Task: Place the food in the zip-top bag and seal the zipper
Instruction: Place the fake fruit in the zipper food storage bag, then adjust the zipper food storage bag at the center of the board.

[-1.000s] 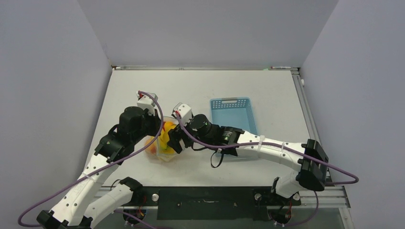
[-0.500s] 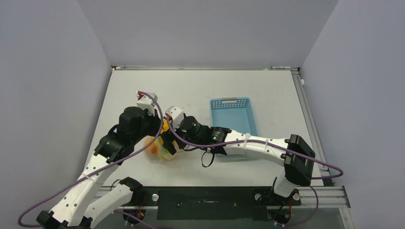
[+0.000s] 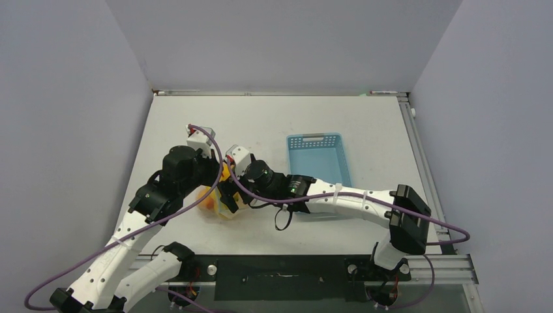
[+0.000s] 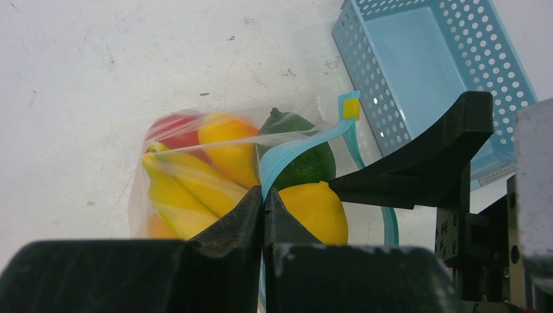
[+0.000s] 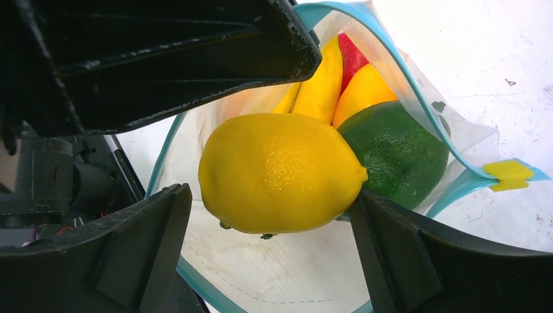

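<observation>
Jaws of the left gripper [image 4: 263, 195] are pinched on the zipper [image 4: 293, 153], holding the zip-top bag [image 5: 261, 274] open just ahead, while the right gripper [image 5: 270, 199] straddles a lemon [image 5: 280, 173] at its mouth, grip unconfirmed: loading step, next needing release, withdrawal, then sealing.

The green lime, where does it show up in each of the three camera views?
Top external: cannot make it out inside the zip-top bag.
Left wrist: lime at centre, in the bag, behind the zipper.
Right wrist: lime right of centre, in the bag.
Landmark: the lemon beside it, in both wrist views.
</observation>
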### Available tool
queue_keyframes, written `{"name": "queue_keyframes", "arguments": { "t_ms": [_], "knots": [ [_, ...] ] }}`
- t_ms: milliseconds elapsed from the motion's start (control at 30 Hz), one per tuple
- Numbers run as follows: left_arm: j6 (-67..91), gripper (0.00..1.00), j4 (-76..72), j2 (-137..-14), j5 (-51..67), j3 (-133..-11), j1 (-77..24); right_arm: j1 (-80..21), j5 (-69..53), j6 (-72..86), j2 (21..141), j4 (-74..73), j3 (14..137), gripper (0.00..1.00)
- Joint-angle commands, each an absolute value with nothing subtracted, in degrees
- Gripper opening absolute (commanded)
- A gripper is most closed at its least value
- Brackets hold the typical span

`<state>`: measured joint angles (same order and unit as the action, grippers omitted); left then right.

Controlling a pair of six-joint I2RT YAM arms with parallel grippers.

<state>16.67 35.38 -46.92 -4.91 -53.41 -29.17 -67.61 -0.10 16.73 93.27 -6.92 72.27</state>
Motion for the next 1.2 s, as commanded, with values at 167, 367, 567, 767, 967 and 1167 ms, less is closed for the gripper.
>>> {"name": "queue_keyframes", "arguments": {
  "t_ms": [167, 367, 567, 767, 967, 1167],
  "knots": [
    [16.3, 0.0, 33.8, -46.4, -5.3, -54.7, -28.9, -68.5, 3.0, 17.4, 88.5, -4.3, 72.8, 0.96],
    [16.3, 0.0, 33.8, -46.7, -5.3, -54.7, -28.9, -69.0, 5.5, 18.2, 85.3, -4.8, 71.6, 0.95],
    [16.3, 0.0, 33.8, -46.7, -5.5, -54.7, -28.9, -69.1, 12.7, 22.2, 81.3, -7.8, 69.6, 0.91],
    [16.3, 0.0, 33.9, -46.7, -5.5, -54.8, -28.9, -68.9, 20.5, 29.0, 77.7, -9.4, 64.4, 0.79],
    [16.3, 0.0, 33.9, -46.8, -5.5, -54.7, -28.9, -68.4, 21.3, 35.4, 77.9, -9.5, 61.5, 0.67],
    [16.3, 0.0, 33.9, -46.8, -5.6, -54.6, -28.9, -68.4, 20.1, 38.7, 81.1, -8.8, 61.3, 0.6]
  ]
}}
